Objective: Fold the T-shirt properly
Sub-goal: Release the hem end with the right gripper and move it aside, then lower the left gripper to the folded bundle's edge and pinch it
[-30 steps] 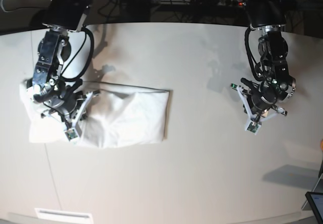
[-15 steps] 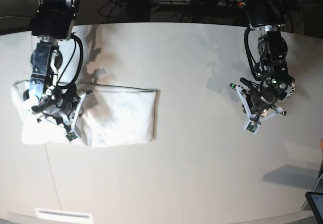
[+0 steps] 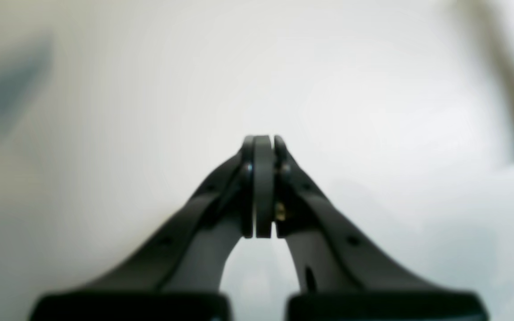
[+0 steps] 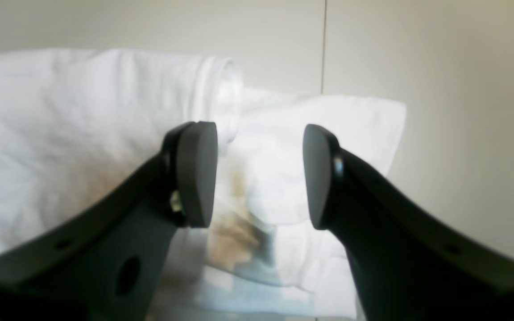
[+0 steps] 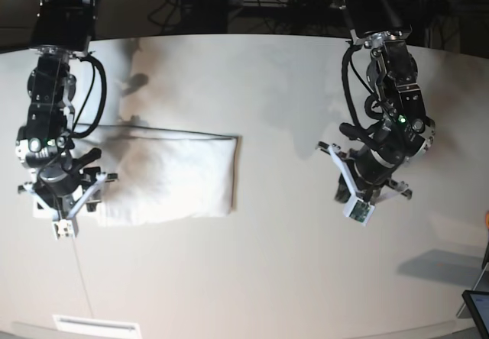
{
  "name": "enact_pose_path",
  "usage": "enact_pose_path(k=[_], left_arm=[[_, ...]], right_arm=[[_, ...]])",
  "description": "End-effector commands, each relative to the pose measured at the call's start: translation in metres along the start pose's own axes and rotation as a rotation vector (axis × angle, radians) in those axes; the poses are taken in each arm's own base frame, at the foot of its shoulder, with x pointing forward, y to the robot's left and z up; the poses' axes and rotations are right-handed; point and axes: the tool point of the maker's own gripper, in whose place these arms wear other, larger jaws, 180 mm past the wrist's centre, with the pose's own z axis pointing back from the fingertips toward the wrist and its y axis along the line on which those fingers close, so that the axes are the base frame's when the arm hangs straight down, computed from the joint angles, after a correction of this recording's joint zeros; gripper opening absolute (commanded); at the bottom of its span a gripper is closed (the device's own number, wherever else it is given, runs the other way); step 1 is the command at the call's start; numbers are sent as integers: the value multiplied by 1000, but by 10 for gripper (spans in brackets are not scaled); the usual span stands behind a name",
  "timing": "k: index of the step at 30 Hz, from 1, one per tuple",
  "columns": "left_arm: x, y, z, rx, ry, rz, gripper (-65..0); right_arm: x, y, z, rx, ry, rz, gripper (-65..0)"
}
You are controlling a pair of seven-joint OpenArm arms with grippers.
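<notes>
The T-shirt (image 5: 176,175) lies folded into a white rectangle on the left half of the table, plain side up. In the right wrist view the T-shirt (image 4: 60,133) fills the left and middle, with a rolled hem at its top and faint colour showing through the cloth. My right gripper (image 4: 259,176) hangs part open well above it, nothing between its fingers; in the base view the right gripper (image 5: 57,190) covers the shirt's left end. My left gripper (image 3: 263,147) is shut on nothing, and the left gripper (image 5: 370,172) hovers over bare table far to the right of the shirt.
A thin seam (image 4: 324,44) runs across the white table (image 5: 267,263). A dark device (image 5: 477,308) sits at the front right corner and a white label (image 5: 95,325) at the front edge. Cables lie behind the table's far edge.
My right gripper has opened, let go of the shirt's left end and drawn left and toward the front. The shirt settled flatter. My left arm shifted slightly left and forward, still shut.
</notes>
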Motion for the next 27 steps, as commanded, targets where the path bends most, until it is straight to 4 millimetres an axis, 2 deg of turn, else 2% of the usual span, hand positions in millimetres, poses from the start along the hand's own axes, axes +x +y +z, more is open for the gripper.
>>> enact_pose_path(k=[1, 8, 11, 14, 18, 21, 23, 26, 27], left_arm=[[26, -6, -2, -21, -72, -21, -648], [64, -83, -59, -266, -85, -22, -645], [85, -113, -72, -347, -157, -7, -645], [89, -146, -87, -437, -171, -6, -645], [67, -187, -110, -526, -103, 18, -645], [45, -201, -124, -540, -51, 69, -645], [27, -198, -131, -530, -5, 92, -647], [-3, -176, -132, -494, 57, 70, -647], [-12, -163, -132, -472, 73, 64, -647]], right_arm=[[17, -17, 8, -47, -75, -9, -351], [-6, -45, 15, -111, -63, -54, -350], [-10, -60, 18, -145, -59, -80, -350], [-20, -72, 22, -174, -44, -99, -350], [-27, -100, 30, -236, -42, -150, -347], [-31, -115, 36, -247, -41, -144, -344], [-29, -117, 38, -208, -40, -87, -322], [-43, -119, 34, -144, 42, -31, -241], [-46, -121, 32, -122, 76, -17, -207]])
